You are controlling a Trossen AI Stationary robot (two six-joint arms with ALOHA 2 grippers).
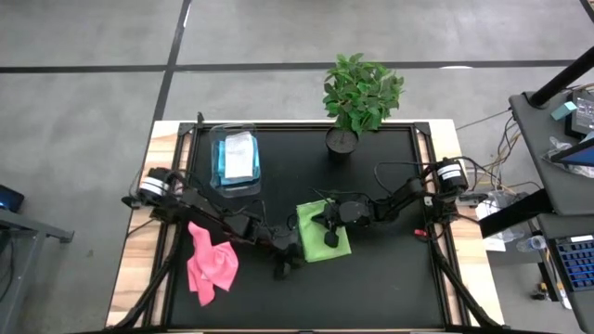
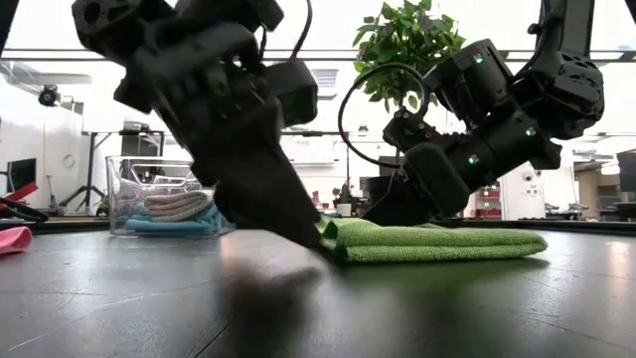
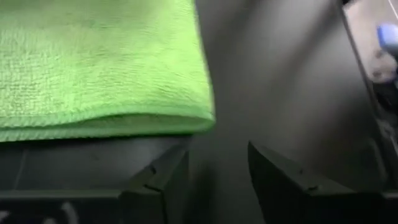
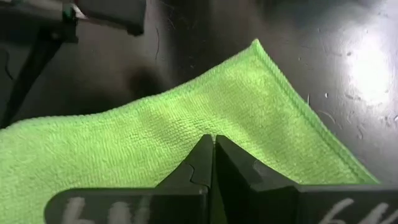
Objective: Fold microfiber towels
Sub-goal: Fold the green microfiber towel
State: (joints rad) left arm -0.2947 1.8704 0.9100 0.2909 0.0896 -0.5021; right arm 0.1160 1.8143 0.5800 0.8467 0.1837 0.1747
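Observation:
A lime green towel [image 1: 316, 232] lies folded flat on the black table mat, and its layered edge shows in the low view [image 2: 437, 244]. My right gripper [image 4: 212, 142] is shut, with its tips on top of this towel [image 1: 330, 234]. My left gripper [image 3: 217, 155] stands open just off the towel's near left corner [image 3: 202, 115], with nothing between its fingers [image 1: 288, 249]. A pink towel [image 1: 210, 266] lies crumpled on the mat to the left. My right gripper rests its shut fingertips [image 4: 205, 149] on the green towel's top layer [image 4: 186, 134], near its middle. The fingers slant down from the table's right side. The towel lies flat on the mat under them.
A clear plastic bin [image 1: 235, 160] with folded towels inside stands at the far left of the mat. A green potted plant [image 1: 357, 93] stands at the far edge. Bare mat lies near the front edge and to the right of the green towel.

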